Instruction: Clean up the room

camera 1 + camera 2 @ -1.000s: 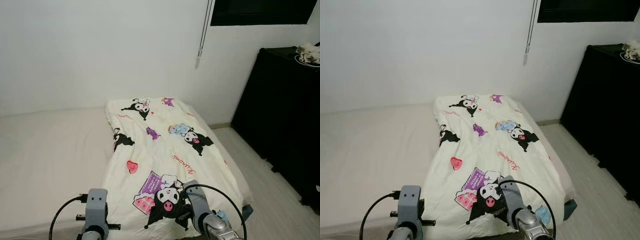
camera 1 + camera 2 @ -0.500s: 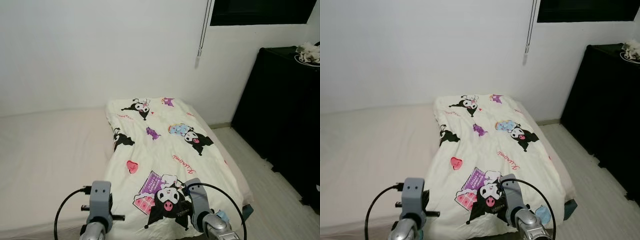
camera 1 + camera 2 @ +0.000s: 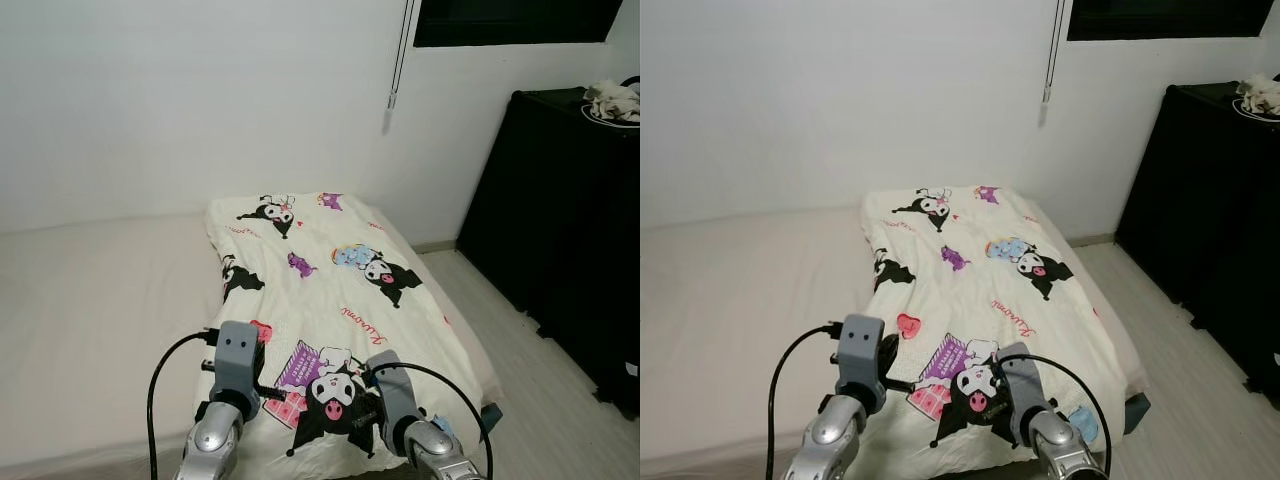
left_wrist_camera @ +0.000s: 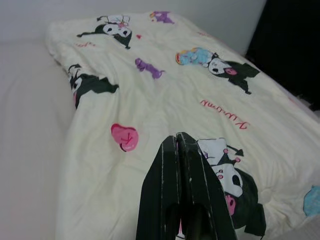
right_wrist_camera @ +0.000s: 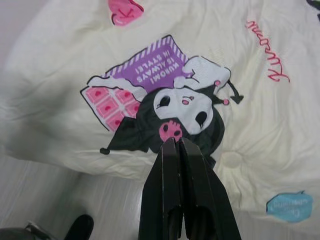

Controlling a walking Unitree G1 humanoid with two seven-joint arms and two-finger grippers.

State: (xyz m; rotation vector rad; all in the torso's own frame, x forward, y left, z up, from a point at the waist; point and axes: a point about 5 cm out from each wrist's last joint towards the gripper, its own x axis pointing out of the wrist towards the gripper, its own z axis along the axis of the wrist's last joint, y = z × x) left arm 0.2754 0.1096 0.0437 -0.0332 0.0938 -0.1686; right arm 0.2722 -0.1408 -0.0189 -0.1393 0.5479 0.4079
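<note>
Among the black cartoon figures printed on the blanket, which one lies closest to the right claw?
The figure beside the purple striped box, with the white face and pink nose. The right claw hangs directly over it, at the blanket's near edge; the other figures lie farther up.

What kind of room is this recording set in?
Most likely a bedroom: a low mattress lies against the white wall, a cartoon-print comforter is spread over its right side, and a tall black cabinet stands to the right below a window with a blind cord.

Matt printed cloth blanket (image 3: 330, 300)
</note>
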